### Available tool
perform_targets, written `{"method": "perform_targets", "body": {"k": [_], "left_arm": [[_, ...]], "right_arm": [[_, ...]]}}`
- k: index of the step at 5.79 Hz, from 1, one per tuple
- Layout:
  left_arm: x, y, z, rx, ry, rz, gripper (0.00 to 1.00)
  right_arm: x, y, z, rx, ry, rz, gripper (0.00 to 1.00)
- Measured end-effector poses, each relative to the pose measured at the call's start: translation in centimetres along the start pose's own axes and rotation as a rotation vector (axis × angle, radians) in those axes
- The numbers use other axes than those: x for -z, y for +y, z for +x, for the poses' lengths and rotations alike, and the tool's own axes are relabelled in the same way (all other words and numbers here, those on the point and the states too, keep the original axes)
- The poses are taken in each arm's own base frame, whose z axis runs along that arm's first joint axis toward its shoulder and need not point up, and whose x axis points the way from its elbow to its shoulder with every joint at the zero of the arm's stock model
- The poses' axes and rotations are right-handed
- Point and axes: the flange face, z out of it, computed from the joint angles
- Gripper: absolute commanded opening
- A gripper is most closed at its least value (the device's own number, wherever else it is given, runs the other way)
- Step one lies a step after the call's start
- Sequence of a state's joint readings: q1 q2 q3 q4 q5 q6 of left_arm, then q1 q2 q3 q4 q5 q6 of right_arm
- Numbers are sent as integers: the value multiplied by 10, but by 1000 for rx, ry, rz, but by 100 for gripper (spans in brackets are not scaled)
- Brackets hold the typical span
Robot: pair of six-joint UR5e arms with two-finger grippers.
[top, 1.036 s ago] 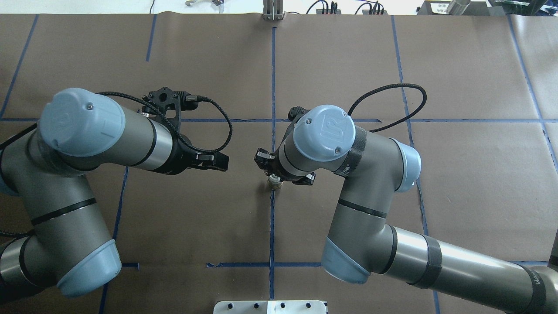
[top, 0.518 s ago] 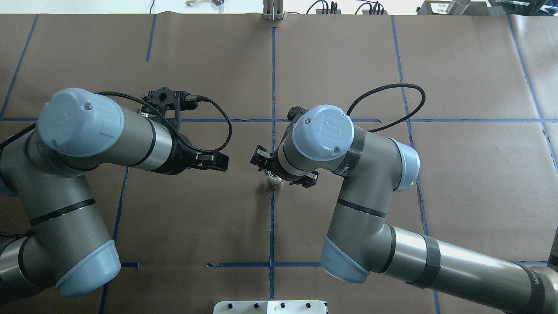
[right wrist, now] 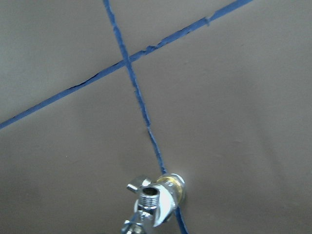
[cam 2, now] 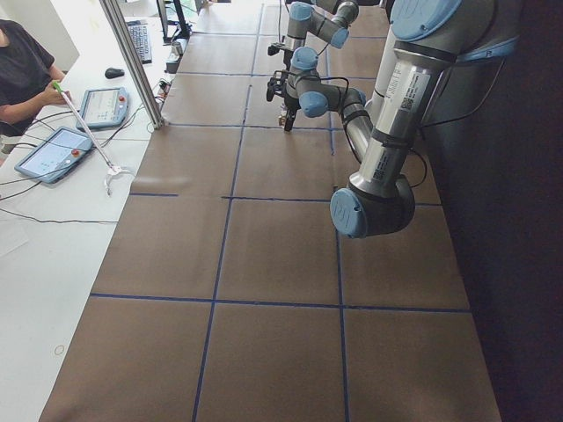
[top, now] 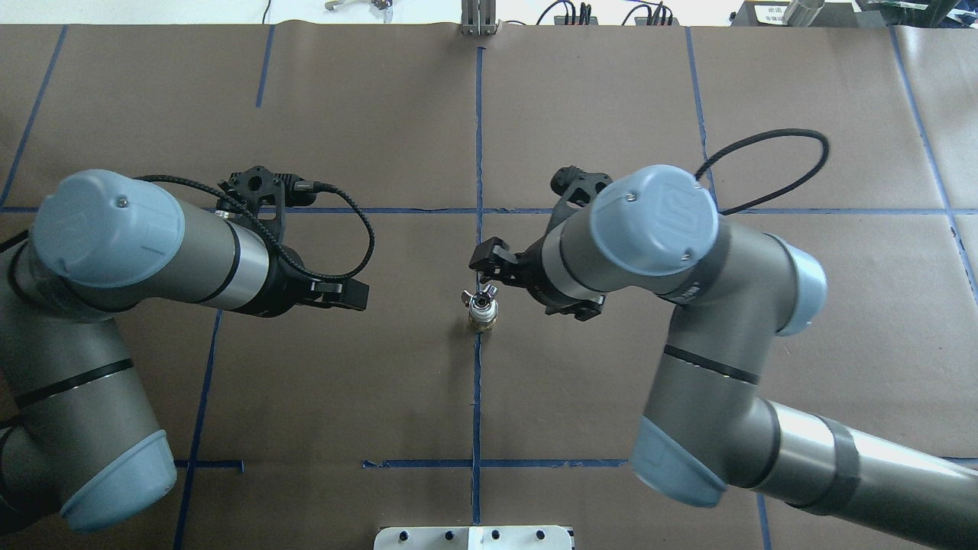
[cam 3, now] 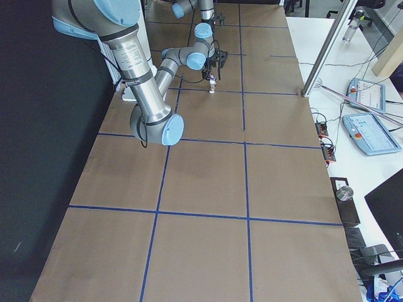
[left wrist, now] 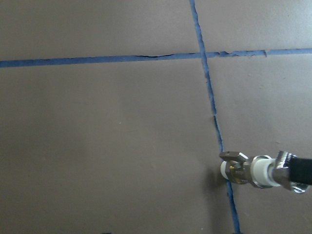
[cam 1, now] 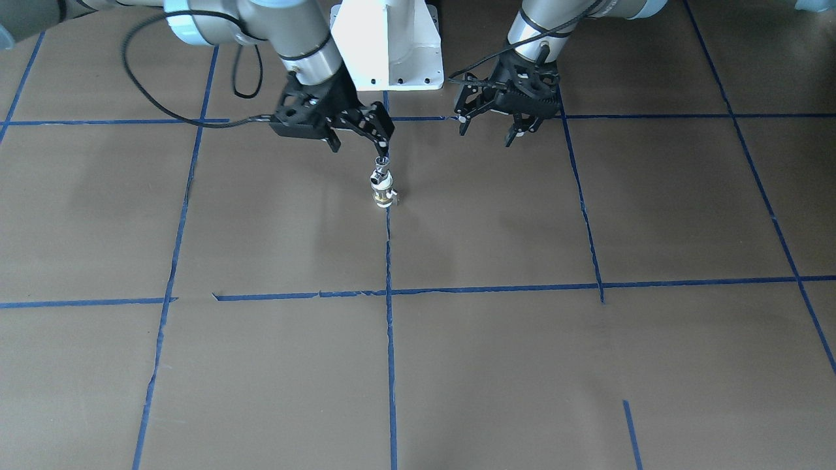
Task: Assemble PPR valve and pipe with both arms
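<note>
The PPR valve (cam 1: 382, 195), white with a brass band, stands upright on the blue tape line. The chrome pipe (cam 1: 379, 175) sits joined on top of it. In the overhead view the pipe (top: 481, 299) covers only part of the valve (top: 482, 324). My right gripper (cam 1: 358, 142) is open and empty, just beside the pipe's top; one fingertip (cam 1: 383, 151) hangs close above it. My left gripper (cam 1: 490, 129) is open and empty, well to the other side. The left wrist view shows the valve (left wrist: 242, 171) and pipe (left wrist: 282, 168); the right wrist view shows the pipe (right wrist: 152, 201).
The white pedestal base (cam 1: 388, 46) stands behind the assembly. Brown paper with blue tape lines (top: 478, 137) covers the table. A metal post (top: 478, 17) stands at the far edge. An operator's side table with tablets (cam 2: 54, 151) runs along the far side.
My right gripper opened wider, then moved right, off the assembly, which now stands free. My left arm drew back to the left.
</note>
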State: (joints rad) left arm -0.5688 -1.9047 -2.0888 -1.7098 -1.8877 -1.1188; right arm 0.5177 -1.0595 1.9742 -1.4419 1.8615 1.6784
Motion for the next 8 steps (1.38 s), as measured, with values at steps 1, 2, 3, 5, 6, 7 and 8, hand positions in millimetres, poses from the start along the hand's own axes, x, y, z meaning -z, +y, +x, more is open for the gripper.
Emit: {"method": "perform_targets", "body": {"k": [1, 2, 3, 5, 6, 7, 8], "left_arm": [[-1, 4, -37, -38, -51, -8, 86], [2, 4, -90, -111, -117, -25, 87], [10, 0, -139, -171, -162, -57, 87], [52, -15, -237, -257, -163, -128, 87], [73, -17, -285, -288, -149, -152, 91], [86, -19, -341, -319, -139, -180, 96], [93, -22, -409, -346, -125, -204, 100]], "right_arm": [[30, -26, 48, -6, 17, 0, 100], [60, -64, 107, 21, 61, -3, 100], [88, -99, 167, 94, 111, 9, 100], [139, -163, 287, 265, 215, 11, 100], [164, -196, 355, 334, 237, -23, 100], [187, -226, 426, 400, 234, -51, 100], [208, -249, 493, 459, 227, -53, 100]]}}
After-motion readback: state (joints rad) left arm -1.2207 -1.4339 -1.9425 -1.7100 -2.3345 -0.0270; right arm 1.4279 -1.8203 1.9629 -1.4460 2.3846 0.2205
